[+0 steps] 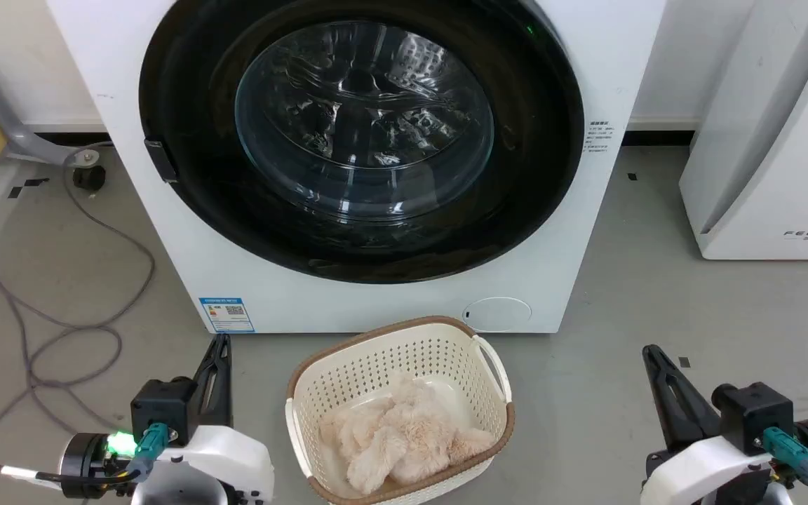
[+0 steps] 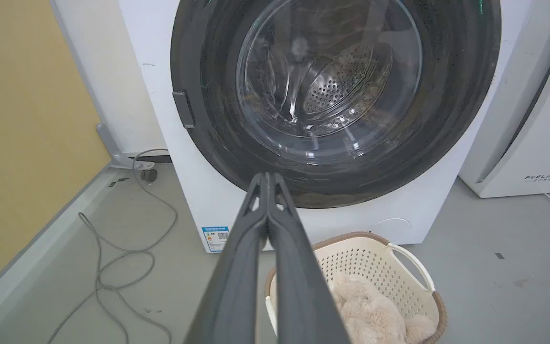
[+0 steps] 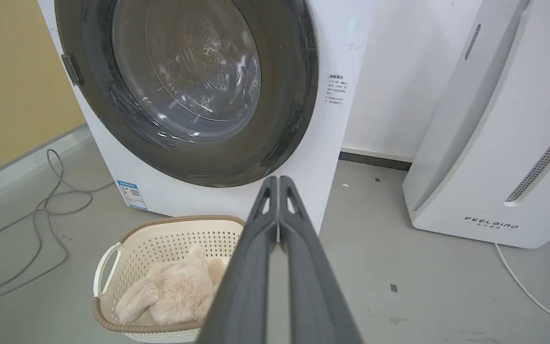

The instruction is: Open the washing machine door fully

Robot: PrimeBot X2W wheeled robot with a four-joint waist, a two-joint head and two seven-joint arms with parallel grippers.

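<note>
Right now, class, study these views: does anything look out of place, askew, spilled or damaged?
Nothing is spilled or broken. A loose grey cable sprawls in loops on the floor left of the washing machine, and the basket sits directly before its shut door.

A cream basket [image 1: 376,368] holds a fluffy beige soft thing [image 1: 404,438], a grey cable [image 1: 151,266] curls on the floor [image 1: 656,280], and a white FEELBIRD machine [image 1: 769,161] stands nearby.
</note>
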